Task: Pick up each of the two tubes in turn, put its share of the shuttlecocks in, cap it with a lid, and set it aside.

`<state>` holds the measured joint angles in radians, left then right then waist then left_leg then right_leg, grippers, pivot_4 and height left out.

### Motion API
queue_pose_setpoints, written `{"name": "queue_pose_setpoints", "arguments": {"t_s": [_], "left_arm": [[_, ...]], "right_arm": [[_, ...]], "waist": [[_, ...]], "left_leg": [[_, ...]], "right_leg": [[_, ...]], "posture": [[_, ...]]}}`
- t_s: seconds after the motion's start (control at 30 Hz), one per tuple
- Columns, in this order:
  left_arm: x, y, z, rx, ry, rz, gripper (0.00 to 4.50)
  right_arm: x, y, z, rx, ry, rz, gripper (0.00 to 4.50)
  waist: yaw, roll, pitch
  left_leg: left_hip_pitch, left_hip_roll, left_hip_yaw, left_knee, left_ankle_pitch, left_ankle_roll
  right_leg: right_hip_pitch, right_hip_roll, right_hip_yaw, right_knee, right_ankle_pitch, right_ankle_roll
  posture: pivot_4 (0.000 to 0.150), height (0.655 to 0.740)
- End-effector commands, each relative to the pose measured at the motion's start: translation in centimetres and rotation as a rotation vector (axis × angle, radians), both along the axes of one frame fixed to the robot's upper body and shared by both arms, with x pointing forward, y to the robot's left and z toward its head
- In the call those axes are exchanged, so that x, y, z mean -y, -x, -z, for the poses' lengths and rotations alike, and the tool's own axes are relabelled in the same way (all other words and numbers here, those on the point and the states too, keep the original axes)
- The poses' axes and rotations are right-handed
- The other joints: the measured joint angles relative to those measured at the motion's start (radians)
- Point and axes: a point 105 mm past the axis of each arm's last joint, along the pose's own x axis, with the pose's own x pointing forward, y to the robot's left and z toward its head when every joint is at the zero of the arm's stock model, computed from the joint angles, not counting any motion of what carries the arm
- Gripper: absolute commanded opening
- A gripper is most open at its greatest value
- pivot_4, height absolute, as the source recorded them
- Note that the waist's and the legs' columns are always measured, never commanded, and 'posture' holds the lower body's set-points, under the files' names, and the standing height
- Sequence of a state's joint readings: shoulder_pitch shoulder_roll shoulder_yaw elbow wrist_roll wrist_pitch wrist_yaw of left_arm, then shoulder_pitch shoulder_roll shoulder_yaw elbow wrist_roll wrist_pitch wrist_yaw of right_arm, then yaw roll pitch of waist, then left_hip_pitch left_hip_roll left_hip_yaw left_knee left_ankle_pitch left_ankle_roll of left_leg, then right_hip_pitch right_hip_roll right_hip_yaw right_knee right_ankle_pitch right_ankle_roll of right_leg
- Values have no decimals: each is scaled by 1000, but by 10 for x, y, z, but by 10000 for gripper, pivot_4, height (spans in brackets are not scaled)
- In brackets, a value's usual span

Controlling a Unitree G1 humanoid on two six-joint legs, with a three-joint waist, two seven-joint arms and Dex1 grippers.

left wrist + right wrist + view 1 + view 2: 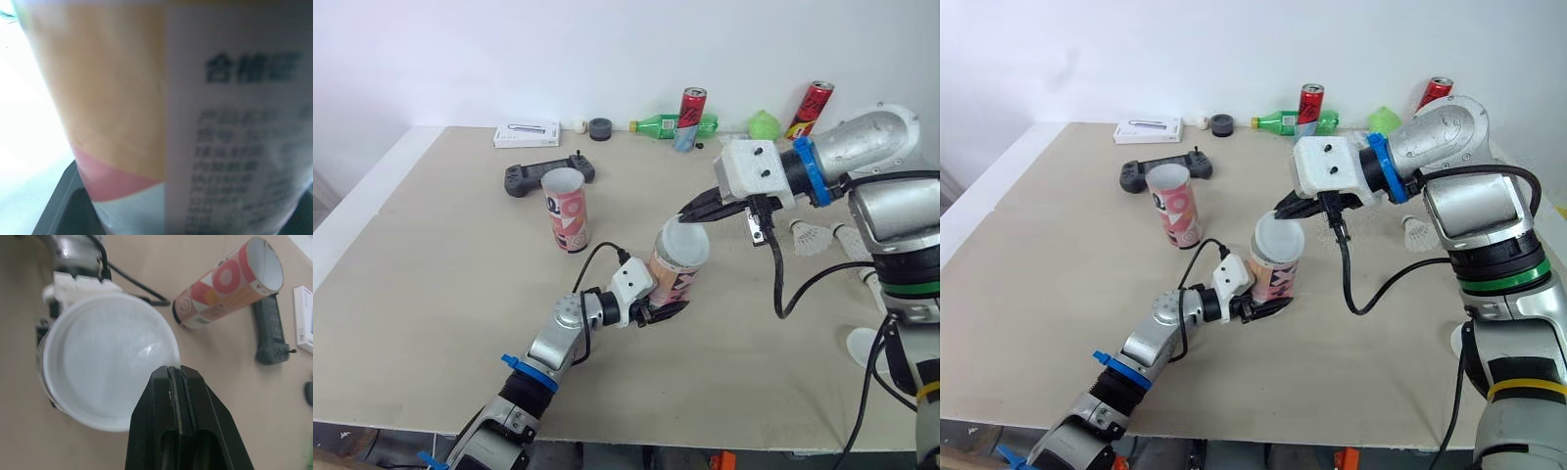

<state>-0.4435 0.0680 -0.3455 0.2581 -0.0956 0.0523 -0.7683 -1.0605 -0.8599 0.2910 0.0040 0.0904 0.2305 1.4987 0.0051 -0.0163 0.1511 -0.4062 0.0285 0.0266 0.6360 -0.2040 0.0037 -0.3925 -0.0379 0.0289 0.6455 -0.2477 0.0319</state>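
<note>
While the left gripper (661,311) clamps the tube (674,279) at frame centre, the right gripper (690,213) pinches the white lid (685,240) by its rim (over the tube mouth); second tube (566,211) stands open, upper left of centre.

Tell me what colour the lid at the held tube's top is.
The lid over the tube is translucent white, best seen in the right wrist view.

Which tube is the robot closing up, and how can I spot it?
Look at the middle of the beige table, where both arms meet. The left gripper holds a pink patterned tube there, and the right gripper pinches a white lid at its top. The other tube, by the black game controller, stands alone and open.
</note>
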Motion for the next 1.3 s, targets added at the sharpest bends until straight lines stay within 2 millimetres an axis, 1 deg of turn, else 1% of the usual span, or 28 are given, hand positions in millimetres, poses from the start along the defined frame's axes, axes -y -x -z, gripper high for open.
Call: {"name": "queue_pose_setpoints", "arguments": {"t_s": [0.03, 0.27, 0.47, 0.53, 0.8, 0.9, 0.97, 1.1, 1.2, 1.3], "left_arm": [[-3, 2, 21, -77, -51, -12, 27257], [-3, 2, 21, -79, -51, -13, 27257], [-2, 2, 22, -80, -51, -9, 27257], [-2, 2, 21, -78, -51, -9, 27257], [-1, 1, 21, -78, -52, -4, 27257], [-1, 1, 21, -78, -52, -3, 27257], [-1, 1, 21, -78, -52, -4, 27257], [0, 2, 21, -78, -50, -6, 27257], [0, 2, 21, -79, -48, -8, 27257], [0, 2, 21, -80, -47, -9, 27257]], "right_arm": [[5, -2, 0, 71, 64, 8, 254], [0, 5, 4, 63, 84, -37, 254], [1, 5, 6, 46, 86, -27, 254], [0, 5, 5, 26, 57, -19, 254], [5, -5, 13, -62, 42, 32, 254], [4, -11, 14, -65, 42, 47, 254], [3, -16, 12, -58, 28, 60, 254], [1, -18, 7, -49, 9, 61, 254], [-1, -17, -5, -30, -13, 55, 254], [-8, -7, -24, -37, -71, 17, 254]], "waist": [[0, 0, 0], [0, 0, 0], [1, 0, 0], [1, 0, 0], [1, 0, 0], [1, 0, 0], [1, 0, 0], [1, 0, 0], [1, 0, 0], [0, 0, 0]], "left_leg": [[0, 0, 0, 0, 0, 0], [0, 0, 0, 0, 0, 0], [0, 0, 0, 0, 0, 0], [0, 0, 0, 0, 0, 0], [0, 0, 0, 0, 0, 0], [0, 0, 0, 0, 0, 0], [1, 0, 0, 0, 0, 0], [2, 0, 0, 0, 0, 0], [2, 0, 0, 0, 0, 0], [2, 0, 0, 0, 0, 0]], "right_leg": [[0, 0, 0, 0, 0, 0], [0, -1, 0, 0, 0, 0], [0, -1, 0, 0, 0, -1], [0, -1, 0, 0, 0, -1], [1, -1, 0, 0, -1, -3], [1, -1, 0, 0, -1, -3], [1, -1, 0, 0, -1, -3], [1, 0, 0, 0, -1, -3], [0, 0, 0, 0, 0, -4], [0, 0, 0, 0, 0, -4]], "posture": [[1500, 7400], [1500, 7400], [1500, 7400], [1500, 7400], [1500, 7400], [1500, 7400], [1500, 7400], [1500, 7400], [1500, 7400], [1500, 7400]]}}
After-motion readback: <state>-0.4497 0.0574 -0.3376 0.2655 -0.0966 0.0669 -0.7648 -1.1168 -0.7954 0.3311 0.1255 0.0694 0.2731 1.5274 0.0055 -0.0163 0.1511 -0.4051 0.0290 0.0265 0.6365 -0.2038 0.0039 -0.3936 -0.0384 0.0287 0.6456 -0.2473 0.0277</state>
